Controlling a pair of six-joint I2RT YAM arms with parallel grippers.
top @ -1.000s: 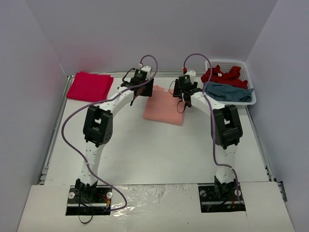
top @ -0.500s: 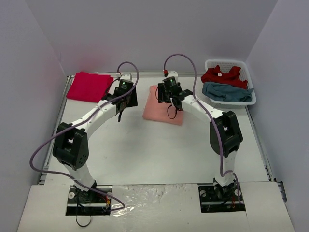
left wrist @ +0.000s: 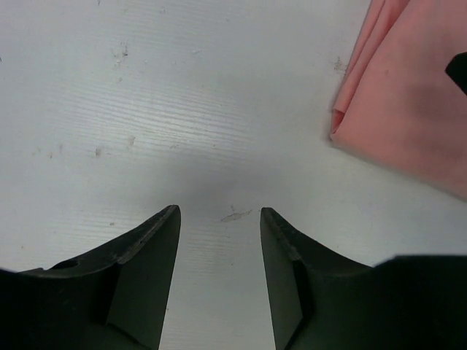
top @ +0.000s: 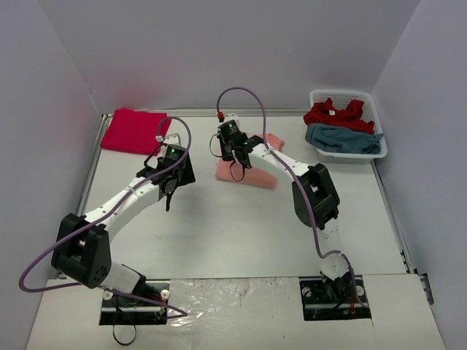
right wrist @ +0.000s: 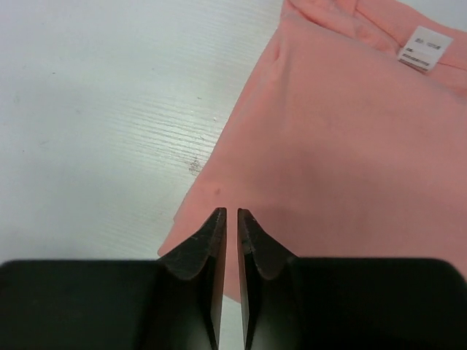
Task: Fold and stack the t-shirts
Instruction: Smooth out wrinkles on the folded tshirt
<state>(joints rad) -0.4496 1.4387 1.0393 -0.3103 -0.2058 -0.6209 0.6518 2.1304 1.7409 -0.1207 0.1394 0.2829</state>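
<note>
**Right tool nearly shut above the salmon tee's edge, left tool open beside it**

On the table (top: 241, 226), at about 10 o'clock, we see a crimson tee (top: 133, 131) lying folded flat. The left tool (left wrist: 219, 215) hangs over bare table with its jaws about half open and nothing between them. The salmon tee (left wrist: 408, 109) lies at 2 o'clock from it, apart from the fingers.

That salmon tee (top: 248, 173) lies folded near the table's middle, toward 12 o'clock, with a white label (right wrist: 423, 47) at its far corner. The right tool (right wrist: 232, 215) sits over the tee's left edge with its jaws drawn almost together, only a thin slit between them. We cannot tell whether any cloth is caught in that slit.

At 2 o'clock stands a white basket (top: 381, 151). In it, a red tee (top: 336, 114) lies crumpled at the back and a teal tee (top: 343, 138) in front.
</note>
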